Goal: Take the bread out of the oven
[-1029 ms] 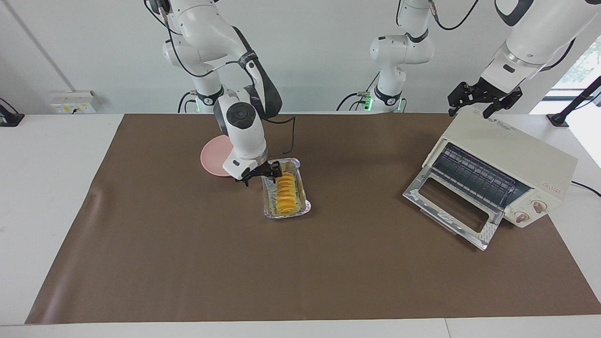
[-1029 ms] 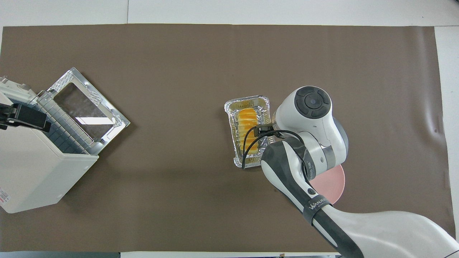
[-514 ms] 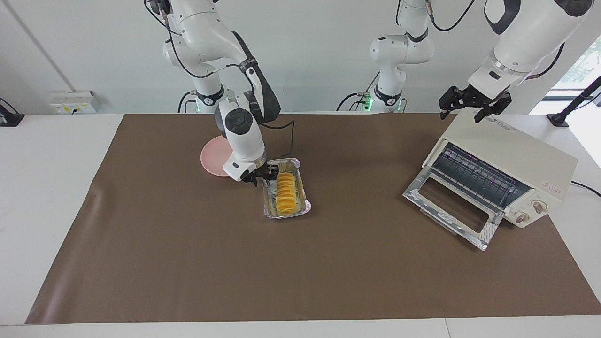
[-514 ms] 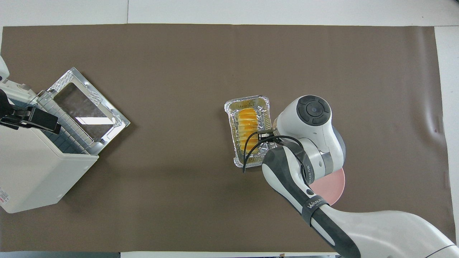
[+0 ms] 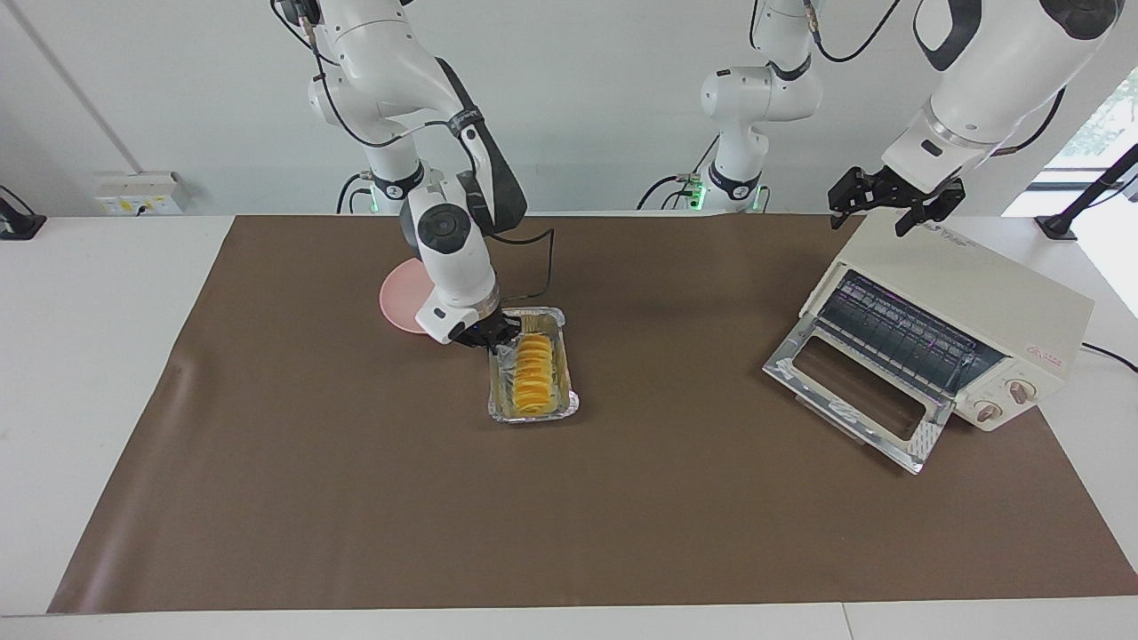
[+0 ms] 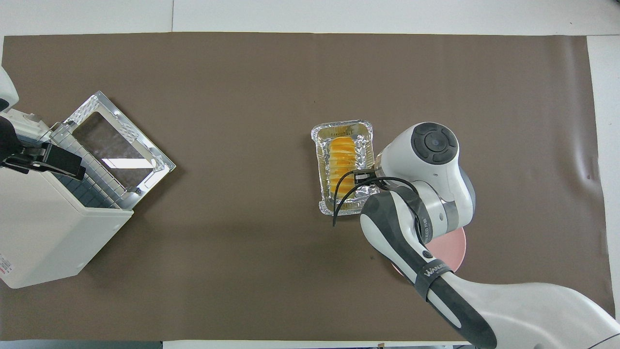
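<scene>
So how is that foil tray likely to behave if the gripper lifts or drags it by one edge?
The foil tray looks thin and crinkled, so its rim would probably bend where the shut right gripper pinches it. It likely slides easily over the brown mat. Lifted by one edge, it may sag, letting the bread shift.

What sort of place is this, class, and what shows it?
Probably a robotics lab staged as a kitchen: two arms at a brown mat, a toaster oven with its door down, and bread in a foil tray.

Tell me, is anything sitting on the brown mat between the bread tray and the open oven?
Nothing: between the foil tray and the oven, both views show only bare brown mat.
</scene>
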